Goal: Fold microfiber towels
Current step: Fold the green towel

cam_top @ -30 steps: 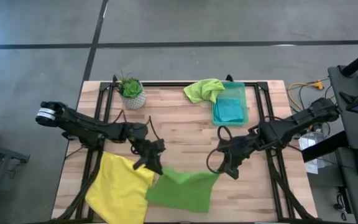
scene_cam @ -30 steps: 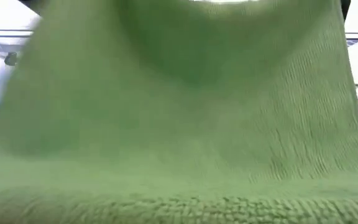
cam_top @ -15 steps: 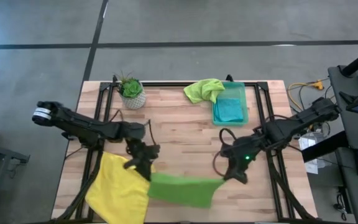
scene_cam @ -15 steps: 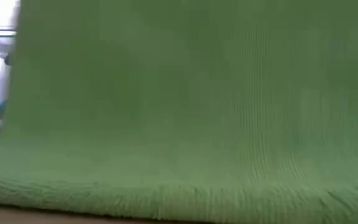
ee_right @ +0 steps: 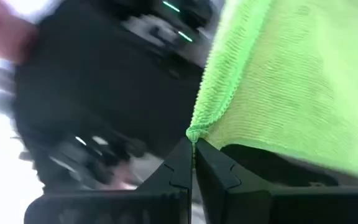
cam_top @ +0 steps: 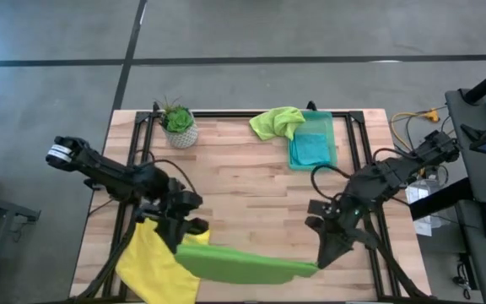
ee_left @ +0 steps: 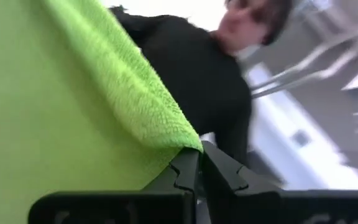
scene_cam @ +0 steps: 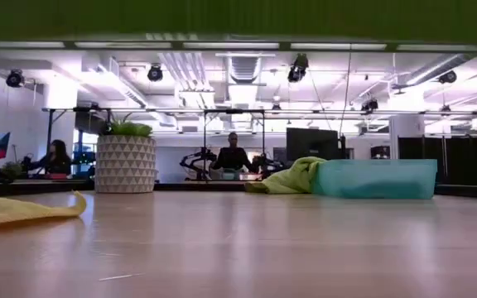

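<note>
Left gripper (cam_top: 194,234) pinches one corner of a lime green towel (cam_top: 247,265), jaws clamped tight; right gripper (cam_top: 321,260) grips the opposite corner the same way. Towel hangs stretched between them, low centre of the overhead frame, lifted off the wooden table (cam_top: 251,181). Yellow towel (cam_top: 152,263) lies rumpled at lower left. Upper right: second lime towel (cam_top: 278,121) draped against a translucent bin (cam_top: 313,143), teal cloth inside. Potted plant (cam_top: 178,125) upper left. Grey floor around; a seated person (scene_cam: 233,155) in the room behind.
</note>
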### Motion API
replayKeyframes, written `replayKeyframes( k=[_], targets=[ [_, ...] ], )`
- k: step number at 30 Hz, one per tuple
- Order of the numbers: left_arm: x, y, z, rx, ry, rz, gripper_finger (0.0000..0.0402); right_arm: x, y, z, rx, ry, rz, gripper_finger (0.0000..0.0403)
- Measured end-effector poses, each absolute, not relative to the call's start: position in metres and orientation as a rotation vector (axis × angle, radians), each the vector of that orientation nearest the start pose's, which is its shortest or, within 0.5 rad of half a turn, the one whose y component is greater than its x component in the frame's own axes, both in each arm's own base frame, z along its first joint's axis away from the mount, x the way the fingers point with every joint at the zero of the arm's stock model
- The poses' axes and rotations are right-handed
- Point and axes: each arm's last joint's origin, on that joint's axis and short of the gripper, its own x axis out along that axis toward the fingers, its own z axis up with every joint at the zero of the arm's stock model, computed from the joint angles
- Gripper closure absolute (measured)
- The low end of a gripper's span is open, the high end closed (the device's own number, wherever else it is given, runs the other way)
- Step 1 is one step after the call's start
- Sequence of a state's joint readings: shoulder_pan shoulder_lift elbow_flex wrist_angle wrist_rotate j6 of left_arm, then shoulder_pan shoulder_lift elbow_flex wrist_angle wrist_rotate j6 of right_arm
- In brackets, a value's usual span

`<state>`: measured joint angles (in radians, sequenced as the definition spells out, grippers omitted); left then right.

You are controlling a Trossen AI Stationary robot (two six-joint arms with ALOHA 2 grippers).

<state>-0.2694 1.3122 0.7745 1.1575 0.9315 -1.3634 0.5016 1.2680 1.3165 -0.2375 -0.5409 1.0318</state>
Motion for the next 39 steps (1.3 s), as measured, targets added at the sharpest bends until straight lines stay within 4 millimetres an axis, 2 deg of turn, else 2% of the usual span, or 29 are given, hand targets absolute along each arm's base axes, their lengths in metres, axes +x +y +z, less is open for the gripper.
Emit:
replayKeyframes(
  k=[2,4,7,10,15,22,26,32,39],
  targets=[
    [0.260,-0.081,0.315,-0.923,0.305,-1.243,0.0402,0.235,0.137,0.388,0.880,0.836,0.731,0.0394],
    [0.272,-0.065,0.292,-0.922,0.367,-1.107,0.0402,0.235,0.125,0.362,0.817,0.963,0.549,0.0394],
    [0.281,-0.041,0.259,-0.884,0.437,-0.926,0.0402,0.233,0.103,0.330,0.737,1.072,0.281,0.0394],
    [0.283,-0.023,0.232,-0.830,0.484,-0.742,0.0402,0.230,0.085,0.311,0.684,1.106,0.094,0.0394],
    [0.276,-0.005,0.200,-0.720,0.569,-0.458,0.0402,0.234,0.069,0.284,0.650,1.106,-0.024,0.0394],
    [0.264,0.004,0.175,-0.552,0.750,-0.064,0.0402,0.227,0.057,0.248,0.557,1.098,-0.291,0.0394],
    [0.260,0.010,0.169,-0.476,0.784,0.157,0.0402,0.225,0.052,0.229,0.536,1.102,-0.355,0.0394],
    [0.262,0.013,0.164,-0.434,0.769,0.255,0.0402,0.225,0.043,0.204,0.595,1.059,-0.430,0.0394],
    [0.269,0.013,0.144,-0.439,0.848,0.280,0.0402,0.231,0.035,0.194,0.560,1.003,-0.573,0.0394]
  ],
)
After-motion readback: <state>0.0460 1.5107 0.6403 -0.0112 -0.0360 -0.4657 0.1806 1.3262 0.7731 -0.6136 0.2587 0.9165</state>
